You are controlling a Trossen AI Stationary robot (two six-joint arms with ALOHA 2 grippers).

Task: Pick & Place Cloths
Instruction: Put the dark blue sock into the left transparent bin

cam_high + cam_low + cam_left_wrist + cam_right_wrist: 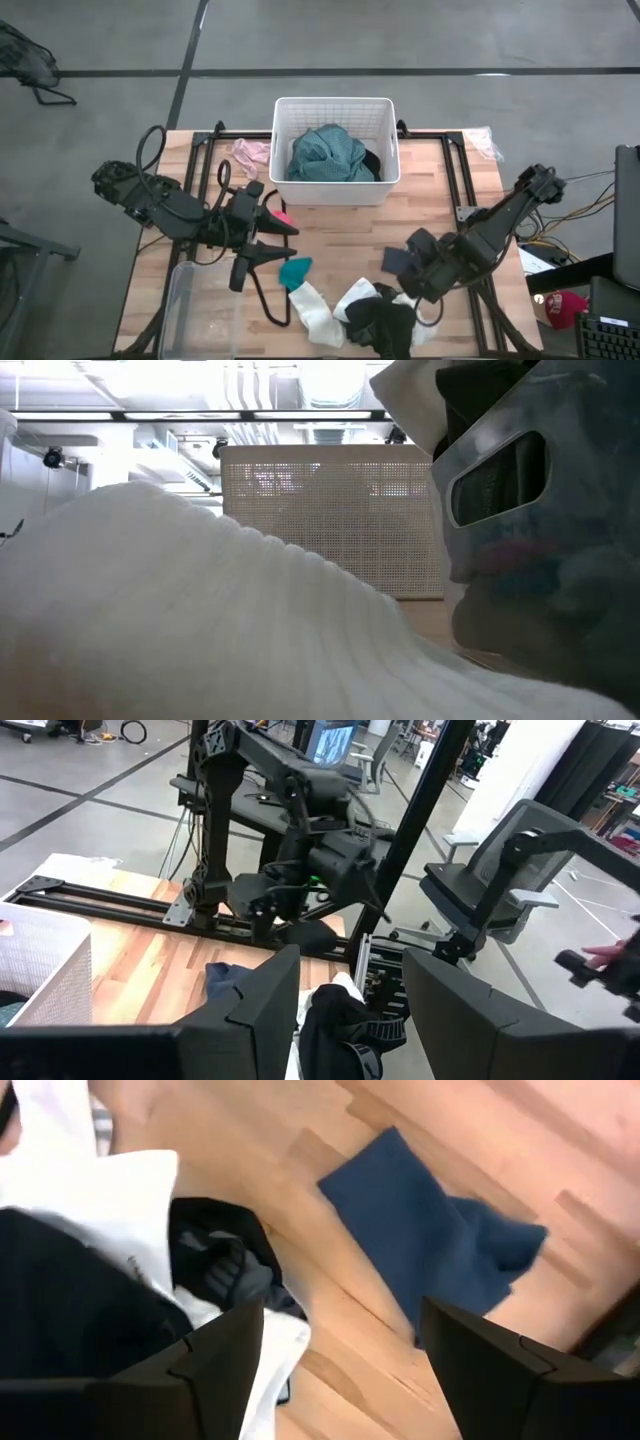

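1. Your right pincer hovers wide open and empty over the dark blue cloth.
2. Next call: drop onto the dark blue piece and close; the basket waits at twelve.
3. Left pincer, open and empty, waits mid-table.

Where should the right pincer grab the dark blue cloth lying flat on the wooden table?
Probably at the rumpled, folded end of the dark blue cloth, coming straight down from above. The rest lies flat against the wooden table with nothing to pinch, while that bunched end stands up in ridges. The right pincer is open above it, and the white and black cloth pile sits apart, so there is room.
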